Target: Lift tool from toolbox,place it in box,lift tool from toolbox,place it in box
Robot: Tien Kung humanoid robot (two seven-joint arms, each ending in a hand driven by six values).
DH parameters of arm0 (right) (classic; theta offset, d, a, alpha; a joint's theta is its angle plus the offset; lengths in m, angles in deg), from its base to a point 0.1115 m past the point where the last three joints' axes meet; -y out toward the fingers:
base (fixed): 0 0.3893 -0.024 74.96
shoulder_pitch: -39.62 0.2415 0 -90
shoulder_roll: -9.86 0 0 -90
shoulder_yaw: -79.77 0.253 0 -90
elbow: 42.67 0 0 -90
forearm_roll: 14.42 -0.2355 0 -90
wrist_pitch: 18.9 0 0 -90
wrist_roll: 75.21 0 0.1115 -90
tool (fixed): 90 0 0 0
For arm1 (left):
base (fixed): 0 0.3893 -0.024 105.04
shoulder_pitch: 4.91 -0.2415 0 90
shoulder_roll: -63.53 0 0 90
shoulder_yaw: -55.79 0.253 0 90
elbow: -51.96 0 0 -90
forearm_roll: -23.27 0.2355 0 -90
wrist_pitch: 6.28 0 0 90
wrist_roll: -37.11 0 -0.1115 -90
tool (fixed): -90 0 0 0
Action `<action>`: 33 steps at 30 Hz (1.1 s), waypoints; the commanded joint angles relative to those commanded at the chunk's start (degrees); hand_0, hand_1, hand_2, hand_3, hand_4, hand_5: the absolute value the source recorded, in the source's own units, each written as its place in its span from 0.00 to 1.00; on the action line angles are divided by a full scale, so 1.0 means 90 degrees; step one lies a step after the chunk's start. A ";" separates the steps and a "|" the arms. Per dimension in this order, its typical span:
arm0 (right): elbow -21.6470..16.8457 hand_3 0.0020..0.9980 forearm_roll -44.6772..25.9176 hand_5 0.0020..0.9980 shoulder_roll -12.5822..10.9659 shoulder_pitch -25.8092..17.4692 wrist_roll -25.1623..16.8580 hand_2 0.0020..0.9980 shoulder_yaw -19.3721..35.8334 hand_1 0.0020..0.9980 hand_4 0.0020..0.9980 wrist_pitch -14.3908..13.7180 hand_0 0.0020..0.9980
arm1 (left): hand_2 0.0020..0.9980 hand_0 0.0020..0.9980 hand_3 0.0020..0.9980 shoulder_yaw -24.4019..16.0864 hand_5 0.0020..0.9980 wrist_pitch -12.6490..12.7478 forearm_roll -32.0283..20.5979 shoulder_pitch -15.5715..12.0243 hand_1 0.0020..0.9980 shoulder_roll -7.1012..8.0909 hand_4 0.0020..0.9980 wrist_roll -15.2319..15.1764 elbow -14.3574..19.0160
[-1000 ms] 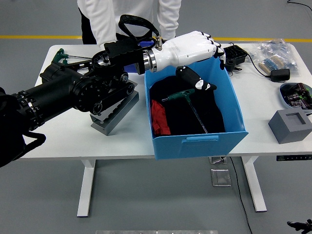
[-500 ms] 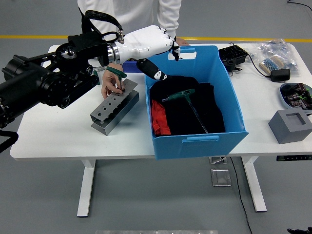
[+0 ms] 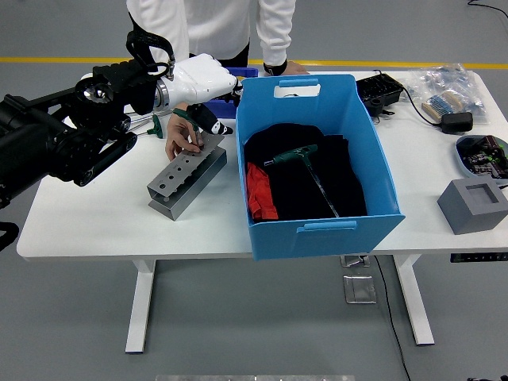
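Note:
A grey toolbox block point(image 3: 184, 178) with a row of holes stands left of the blue box point(image 3: 325, 230). A green T-handle tool point(image 3: 305, 163) lies in the box on black cloth beside something red point(image 3: 260, 202). My left hand point(image 3: 208, 99), white, hovers above the block's far end, fingers relaxed and holding nothing. A person's hand point(image 3: 178, 141) rests on the block and holds another green-handled tool point(image 3: 187, 117) upright at its holes, right under my hand.
The person stands at the far side behind the block. At the right lie a black case point(image 3: 381, 89), a bag of parts point(image 3: 448, 91), a black adapter point(image 3: 456, 121), a bowl point(image 3: 480, 152) and a grey foam block point(image 3: 474, 205).
My left hand has drawn back left from over the blue box to above the grey block. The person's hand has come into view, setting a green-handled tool in the block.

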 joint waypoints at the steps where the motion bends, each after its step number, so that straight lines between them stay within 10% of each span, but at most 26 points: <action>1: -0.0001 0.53 -0.0003 0.59 -0.0001 0.0002 0.0001 0.65 -0.0003 0.59 0.78 0.0000 0.62 | 0.59 0.63 0.63 0.0013 0.61 -0.0052 0.0076 -0.0006 0.51 -0.0037 0.86 0.0074 -0.0013; 12: -0.0012 0.53 0.0184 0.59 0.0001 0.0056 0.0042 0.65 0.0122 0.59 0.78 0.0022 0.62 | 0.59 0.63 0.64 0.0015 0.67 -0.0259 0.0395 -0.0038 0.51 -0.0310 0.84 0.0362 -0.0411; 33: -0.0041 0.53 0.0328 0.59 -0.0016 0.0265 0.0046 0.65 0.0138 0.59 0.78 0.0031 0.62 | 0.60 0.65 0.61 0.0258 0.64 -0.0179 0.0505 -0.0068 0.52 -0.0312 0.85 0.0366 -0.1073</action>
